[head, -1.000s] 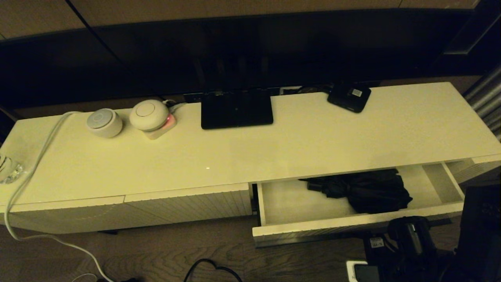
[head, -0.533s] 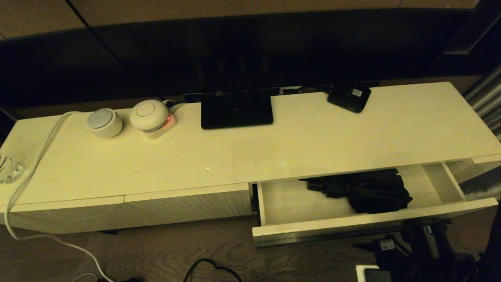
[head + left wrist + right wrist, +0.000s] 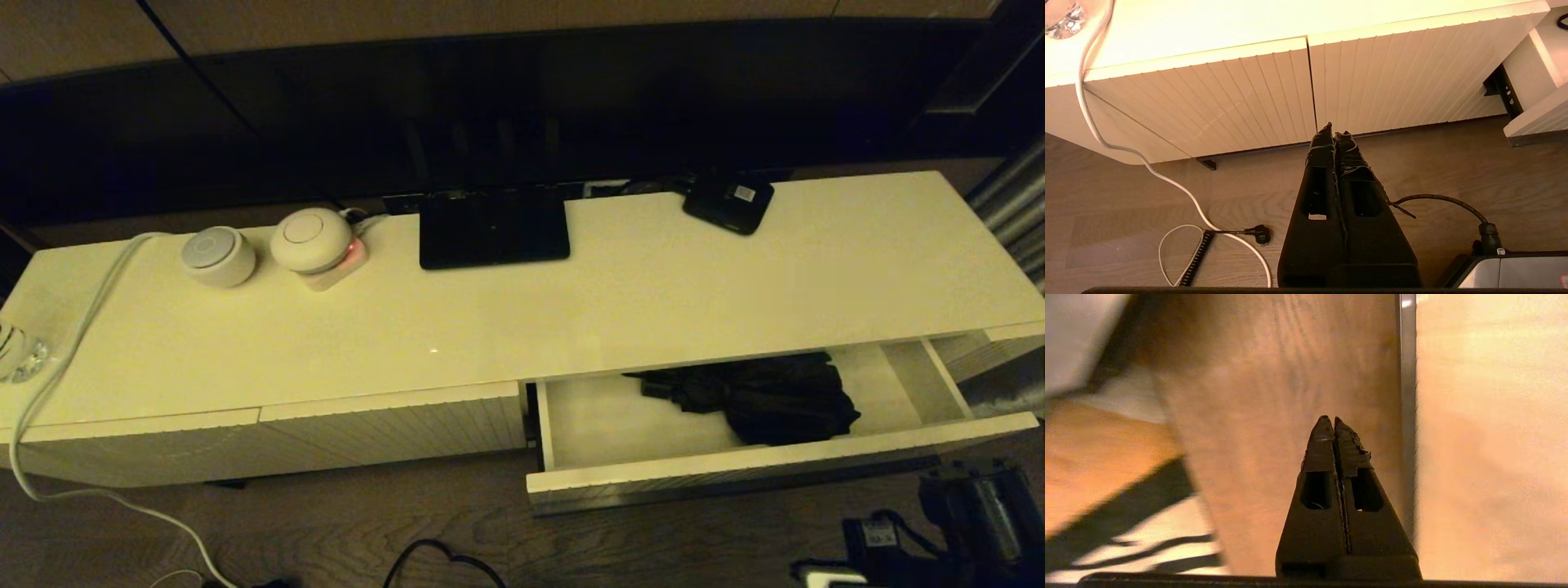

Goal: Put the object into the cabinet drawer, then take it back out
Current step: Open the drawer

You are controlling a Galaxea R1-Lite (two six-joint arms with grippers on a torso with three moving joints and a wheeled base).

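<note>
The object, a black folded umbrella, lies inside the pulled-out cabinet drawer, toward its right half, with the handle end pointing left. My right arm shows low at the lower right of the head view, below the drawer front and well clear of the umbrella. Over the wooden floor my right gripper is shut with nothing in it. My left gripper is shut and empty too, held well above the floor in front of the closed ribbed fronts.
On the cabinet top stand two round white devices, a black stand base and a small black box. A white cable trails off the left end to the floor. Black cables lie on the floor.
My right arm has pulled back from the drawer front, up and to the right, and its gripper has gone from open to shut. The umbrella and drawer have stayed put.
</note>
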